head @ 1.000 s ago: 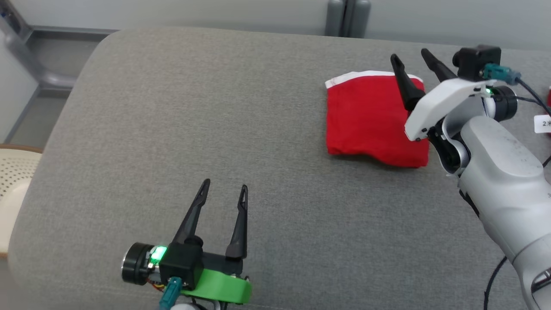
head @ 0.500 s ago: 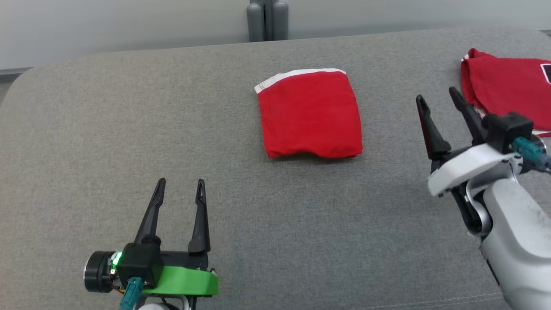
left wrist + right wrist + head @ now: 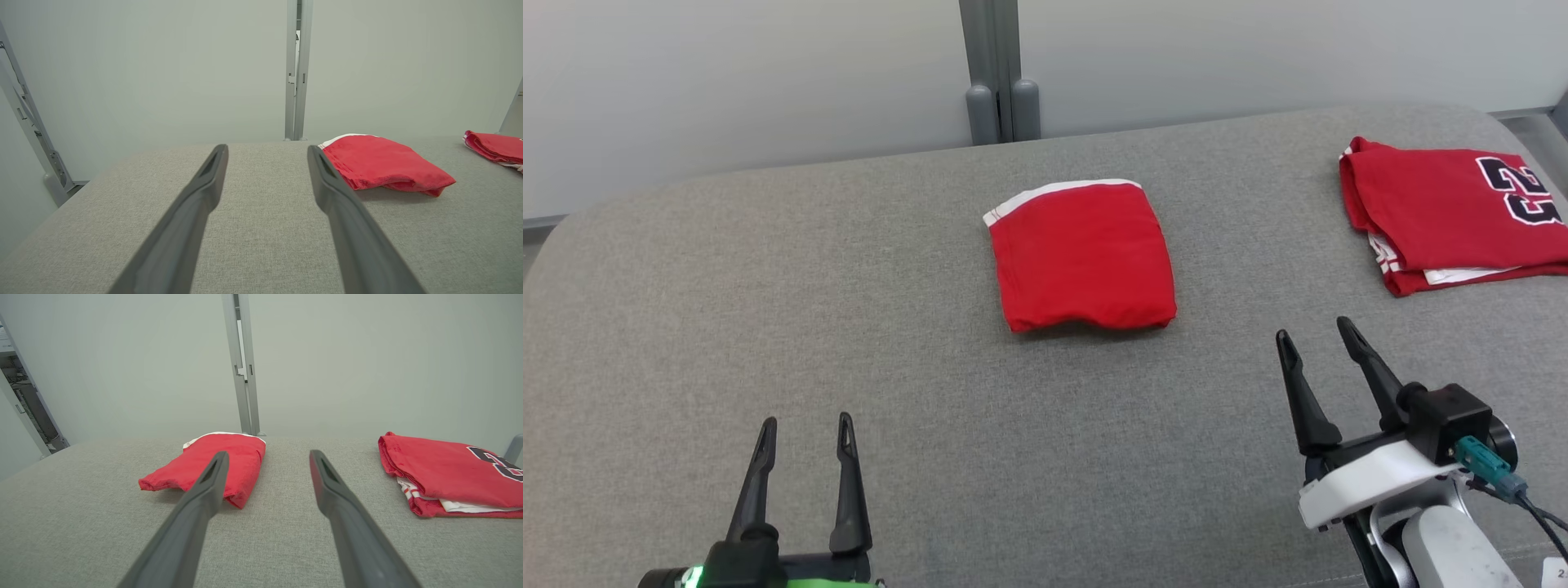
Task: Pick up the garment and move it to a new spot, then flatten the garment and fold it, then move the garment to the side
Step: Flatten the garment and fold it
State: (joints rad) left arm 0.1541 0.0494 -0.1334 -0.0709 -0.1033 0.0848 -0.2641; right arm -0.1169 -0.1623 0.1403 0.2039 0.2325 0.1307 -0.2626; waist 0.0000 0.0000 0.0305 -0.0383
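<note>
The garment [image 3: 1082, 257] is a red piece with a white band along its far edge. It lies folded into a small rectangle in the middle of the grey padded table [image 3: 768, 310], and nothing touches it. In the left wrist view the garment [image 3: 384, 165] is ahead and to the right; in the right wrist view the garment [image 3: 241, 451] is ahead and to the left. My left gripper [image 3: 806, 421] [image 3: 267, 148] hovers open and empty near the front left. My right gripper [image 3: 1313, 328] [image 3: 269, 453] stands open and empty at the front right, well short of the cloth.
A second folded red jersey [image 3: 1445, 212] [image 3: 441, 469] with black numbers lies at the table's far right. A grey post [image 3: 1001, 73] rises against the pale wall behind the table. The table's rounded left corner [image 3: 572, 237] falls away to the floor.
The head camera has swung, so the whole picture shifted. My right gripper, which stood over the garment's right edge, has drawn back toward the front edge, still open. The garment has not changed shape.
</note>
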